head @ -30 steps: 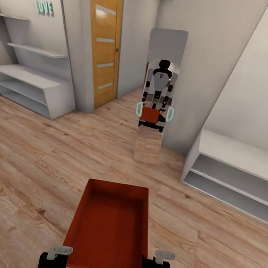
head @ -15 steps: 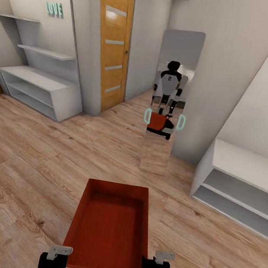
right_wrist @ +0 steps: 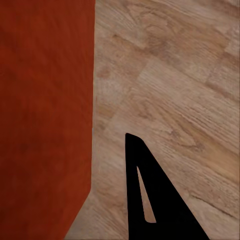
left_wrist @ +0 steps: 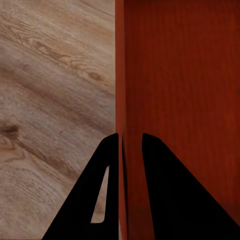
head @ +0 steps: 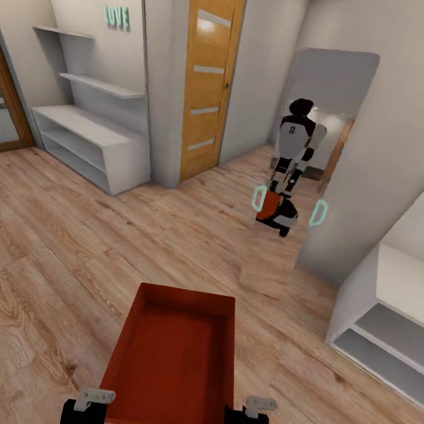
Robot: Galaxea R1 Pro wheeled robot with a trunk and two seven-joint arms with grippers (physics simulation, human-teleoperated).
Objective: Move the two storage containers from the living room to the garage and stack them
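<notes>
A: Status of transport?

B: In transit. Wood-plank floor (head: pixel 57 261) underfoot, orange door (head: pixel 208 65) and mirror (head: pixel 303 165) ahead; no garage in sight, so placing and stacking remain.

A: Load?

B: One storage container (head: pixel 175 359) carried in front. Left gripper (left_wrist: pixel 131 150) clamps its wall. Right gripper (head: pixel 253 414) sits at the opposite wall; closure cannot be determined.

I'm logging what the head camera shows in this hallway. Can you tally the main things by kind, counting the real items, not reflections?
Orange-red storage container: 1
Wooden door: 1
Wall mirror: 1
White shelf units: 2
Robot claws, left claw and right claw: 2
Total: 7
</notes>
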